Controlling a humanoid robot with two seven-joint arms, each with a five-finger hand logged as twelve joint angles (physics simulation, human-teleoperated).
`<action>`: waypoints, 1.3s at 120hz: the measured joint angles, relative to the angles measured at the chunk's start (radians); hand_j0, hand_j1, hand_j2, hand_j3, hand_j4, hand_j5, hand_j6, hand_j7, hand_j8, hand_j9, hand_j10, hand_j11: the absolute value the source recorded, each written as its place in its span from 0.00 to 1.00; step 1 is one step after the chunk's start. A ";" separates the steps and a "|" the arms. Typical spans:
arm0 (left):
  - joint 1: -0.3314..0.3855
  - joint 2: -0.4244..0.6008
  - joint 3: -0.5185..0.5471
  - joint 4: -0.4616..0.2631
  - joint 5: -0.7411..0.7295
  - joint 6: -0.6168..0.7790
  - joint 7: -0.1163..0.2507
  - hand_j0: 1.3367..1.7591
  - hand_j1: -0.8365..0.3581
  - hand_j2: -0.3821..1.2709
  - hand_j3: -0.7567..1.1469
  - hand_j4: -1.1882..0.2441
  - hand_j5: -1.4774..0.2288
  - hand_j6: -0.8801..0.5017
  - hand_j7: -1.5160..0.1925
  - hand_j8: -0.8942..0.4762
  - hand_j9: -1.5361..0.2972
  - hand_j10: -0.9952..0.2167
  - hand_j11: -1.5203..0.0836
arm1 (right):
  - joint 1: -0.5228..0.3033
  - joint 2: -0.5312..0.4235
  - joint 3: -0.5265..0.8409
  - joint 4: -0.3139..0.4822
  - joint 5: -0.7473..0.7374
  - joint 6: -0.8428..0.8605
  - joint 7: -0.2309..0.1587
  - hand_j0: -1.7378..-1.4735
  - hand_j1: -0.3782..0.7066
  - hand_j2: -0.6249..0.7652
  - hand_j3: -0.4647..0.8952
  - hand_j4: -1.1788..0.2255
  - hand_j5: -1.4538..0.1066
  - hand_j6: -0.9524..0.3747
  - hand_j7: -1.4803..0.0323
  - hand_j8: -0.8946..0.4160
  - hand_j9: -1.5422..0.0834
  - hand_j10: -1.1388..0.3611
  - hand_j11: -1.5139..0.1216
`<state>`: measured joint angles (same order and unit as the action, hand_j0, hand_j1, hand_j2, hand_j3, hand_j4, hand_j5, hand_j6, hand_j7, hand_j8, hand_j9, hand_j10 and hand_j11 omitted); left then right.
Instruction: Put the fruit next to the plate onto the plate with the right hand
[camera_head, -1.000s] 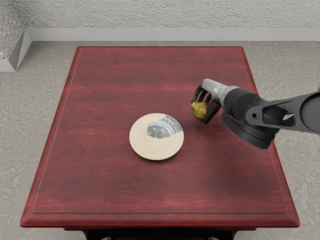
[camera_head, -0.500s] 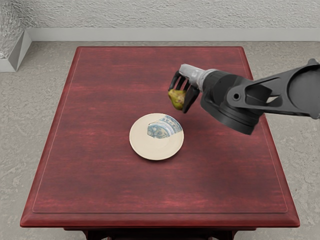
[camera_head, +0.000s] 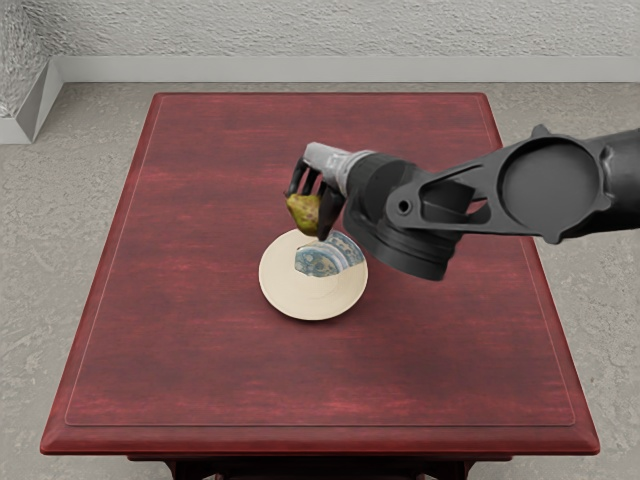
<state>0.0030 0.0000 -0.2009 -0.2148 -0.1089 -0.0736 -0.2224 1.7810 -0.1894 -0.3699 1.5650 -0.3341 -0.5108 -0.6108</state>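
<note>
A yellow-green fruit (camera_head: 305, 212) hangs in the air, held in the dark fingers of my right hand (camera_head: 311, 198), which is shut on it. The arm reaches in from the right edge. The fruit sits above the far rim of the cream plate (camera_head: 290, 284), which lies near the table's middle and carries a blue-green pattern (camera_head: 325, 256) on its right half. The arm covers part of the plate's right edge. No left arm shows.
The plate rests on a dark red wooden table (camera_head: 200, 350) with a raised rim. Grey floor surrounds the table, and a pale wall runs along the back.
My right hand has carried the fruit to the left, from right of the plate to above the plate's far rim, and the arm has swung further over the table.
</note>
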 joint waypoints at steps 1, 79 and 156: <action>0.000 0.000 0.000 0.000 0.000 0.000 0.000 0.76 0.98 0.23 0.40 0.82 0.86 0.63 0.88 0.65 0.83 0.81 0.94 | -0.001 0.001 0.000 -0.001 0.000 0.000 0.000 0.30 0.61 0.68 0.34 0.41 0.39 0.35 0.44 0.34 0.44 0.34 0.42; 0.002 0.000 0.000 0.000 0.000 0.000 0.000 0.76 0.98 0.23 0.40 0.82 0.86 0.63 0.88 0.65 0.83 0.81 0.94 | -0.084 0.132 0.000 -0.143 -0.006 0.040 0.000 0.30 0.48 0.60 0.34 0.50 0.51 0.43 0.55 0.41 0.55 0.43 0.53; -0.005 0.000 0.000 0.000 0.000 0.000 0.000 0.76 0.98 0.23 0.40 0.82 0.86 0.63 0.88 0.65 0.83 0.81 0.94 | -0.139 -0.012 0.206 0.005 0.044 -0.012 0.000 0.30 0.05 0.46 0.34 0.82 0.91 0.70 0.96 0.67 0.93 0.74 0.91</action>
<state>-0.0015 0.0000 -0.2010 -0.2148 -0.1089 -0.0736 -0.2224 1.6415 -0.2019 -0.1637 1.5703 -0.2900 -0.5229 -0.6109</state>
